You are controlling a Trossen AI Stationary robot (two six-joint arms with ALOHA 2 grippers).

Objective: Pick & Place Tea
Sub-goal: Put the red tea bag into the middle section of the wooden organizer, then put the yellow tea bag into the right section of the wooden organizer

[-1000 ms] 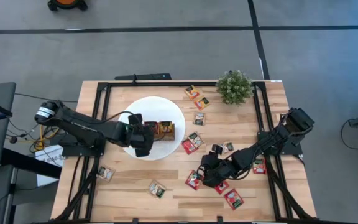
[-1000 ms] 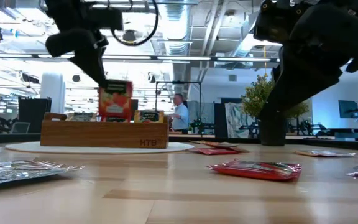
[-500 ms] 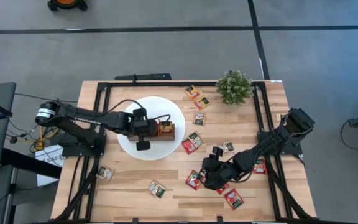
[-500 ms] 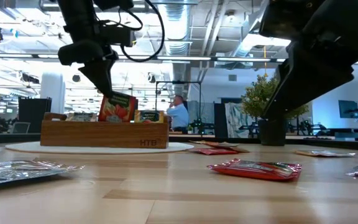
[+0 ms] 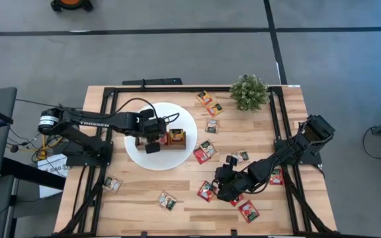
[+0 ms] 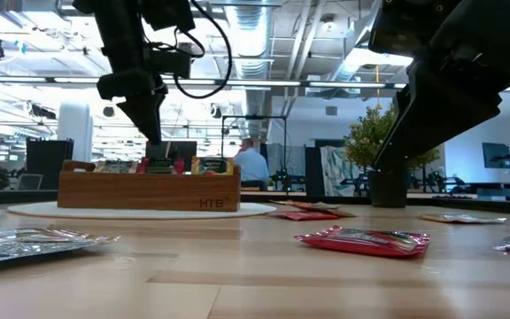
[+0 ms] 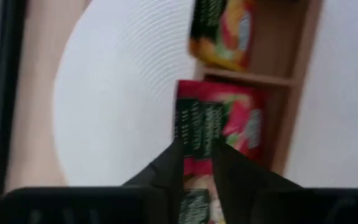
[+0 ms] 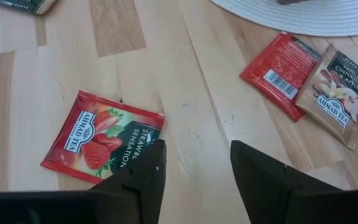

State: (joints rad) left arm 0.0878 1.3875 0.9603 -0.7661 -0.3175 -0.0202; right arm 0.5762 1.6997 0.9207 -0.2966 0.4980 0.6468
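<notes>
Tea sachets (image 5: 204, 151), small, flat and square, strewn mostly over the pale wooden desk (image 5: 137, 205) between the white round disc (image 5: 177, 114) and the small green potted plant (image 5: 249, 92); a few more near the front edge and on the left side.

One red fruit-printed sachet (image 7: 222, 121) standing on edge inside the brown wooden three-compartment tray (image 6: 149, 193), in the compartment next to the one holding an orange-yellow sachet (image 7: 224, 30). Tray sitting on the white disc.

Left gripper (image 7: 197, 155) lowered over the tray, tips down at its rim in the low view. Fingers (image 7: 166, 171) drawn almost together, only a narrow slot between them, opening, having just let go of the red fruit-printed sachet.

Right gripper (image 8: 194, 165) low over the desk on the right half, among the scattered sachets and well apart from the disc. Jaws part open, nothing held. Just beside one finger (image 8: 143, 177), lying flat: a red strawberry sachet (image 8: 101, 137). Farther off, near the disc's edge: a red sachet lying barcode side up (image 8: 277, 73), overlapped at one edge by a beige cinnamon sachet (image 8: 337, 93).

Beyond the desk in the low view: a person (image 6: 253, 166) in a pale top, far back in the room.
</notes>
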